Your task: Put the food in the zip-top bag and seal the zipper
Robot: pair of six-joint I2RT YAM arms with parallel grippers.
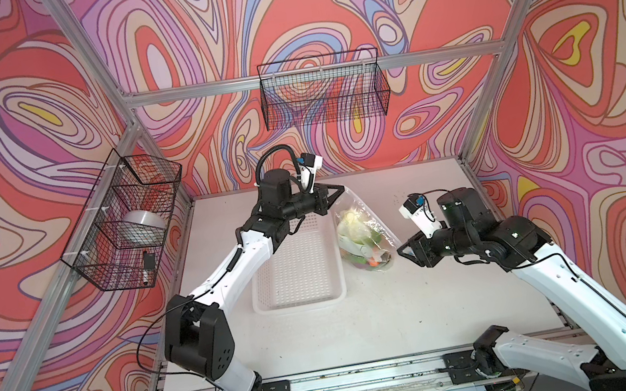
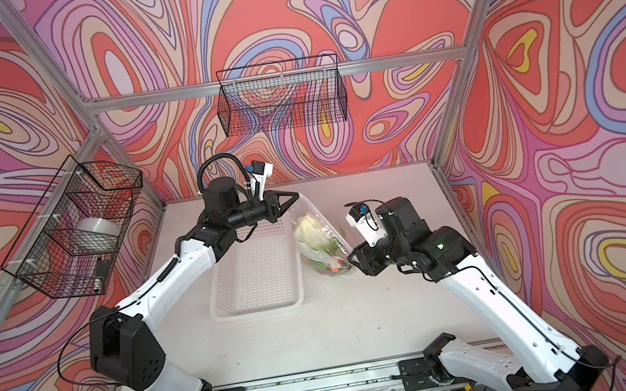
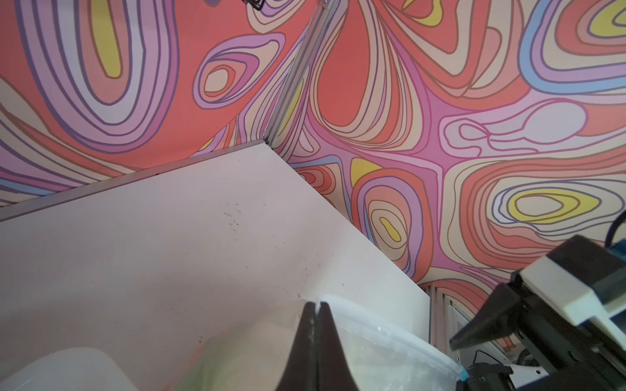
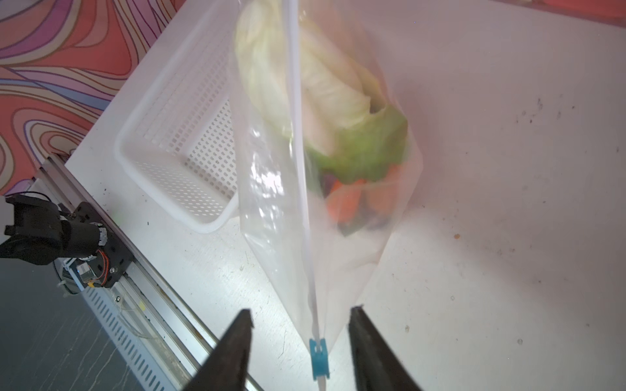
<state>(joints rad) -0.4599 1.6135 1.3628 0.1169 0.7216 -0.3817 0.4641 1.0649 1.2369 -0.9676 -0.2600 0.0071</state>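
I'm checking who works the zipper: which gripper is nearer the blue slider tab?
Right. The right gripper has its open jaws on either side of the blue slider tab, not touching it. The left gripper is shut on the zip-top bag at the opposite end of its mouth edge.

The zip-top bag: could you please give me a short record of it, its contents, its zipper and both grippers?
zip-top bag: clear, beside the white basket
contents: lettuce, orange piece, something purple
zipper: looks closed along its length
blue slider: at the end nearest the right gripper
left gripper: shut on the bag's top edge
right gripper: open, jaws either side of the slider, not touching
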